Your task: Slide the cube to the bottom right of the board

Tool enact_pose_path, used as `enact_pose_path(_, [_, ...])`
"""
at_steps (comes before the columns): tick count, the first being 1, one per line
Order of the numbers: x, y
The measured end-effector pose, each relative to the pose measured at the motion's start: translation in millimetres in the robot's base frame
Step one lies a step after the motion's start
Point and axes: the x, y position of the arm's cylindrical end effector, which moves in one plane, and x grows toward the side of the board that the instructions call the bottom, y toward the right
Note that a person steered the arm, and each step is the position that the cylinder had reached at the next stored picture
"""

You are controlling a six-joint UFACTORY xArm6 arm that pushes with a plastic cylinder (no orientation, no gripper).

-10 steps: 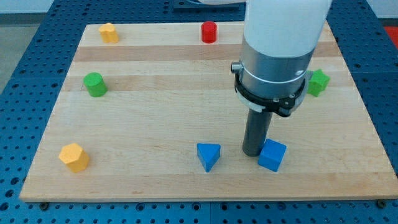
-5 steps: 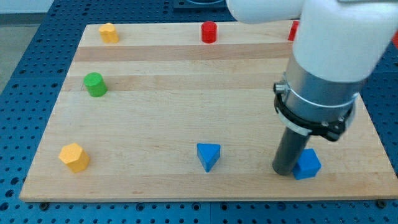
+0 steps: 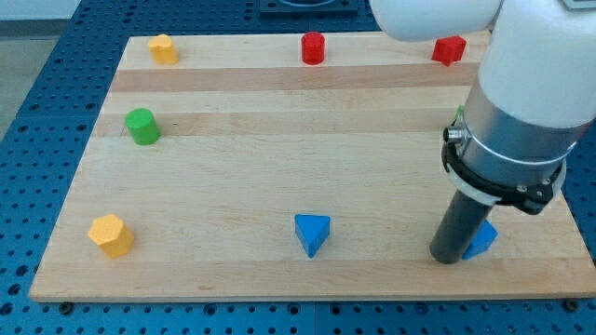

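Observation:
The blue cube lies near the board's bottom right, mostly hidden behind my rod. My tip rests on the board touching the cube's left side. The wooden board fills most of the view.
A blue triangular block lies left of my tip at the view's bottom centre. A yellow block sits bottom left, a green cylinder at left, a yellow block, red cylinder and red block along the top. A green block peeks behind the arm.
My tip has moved to the view's right and slightly down, pushing the blue cube with it toward the bottom right corner. The arm now uncovers the red block at top right.

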Motion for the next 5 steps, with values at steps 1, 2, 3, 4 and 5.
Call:
enact_pose_path(1, [-5.8,0.0])
enact_pose_path(2, [-8.1,0.0])
enact_pose_path(3, [-20.6,0.0])
enact_pose_path(4, [-29.5,0.0])
enact_pose_path(5, [-30.7,4.6])
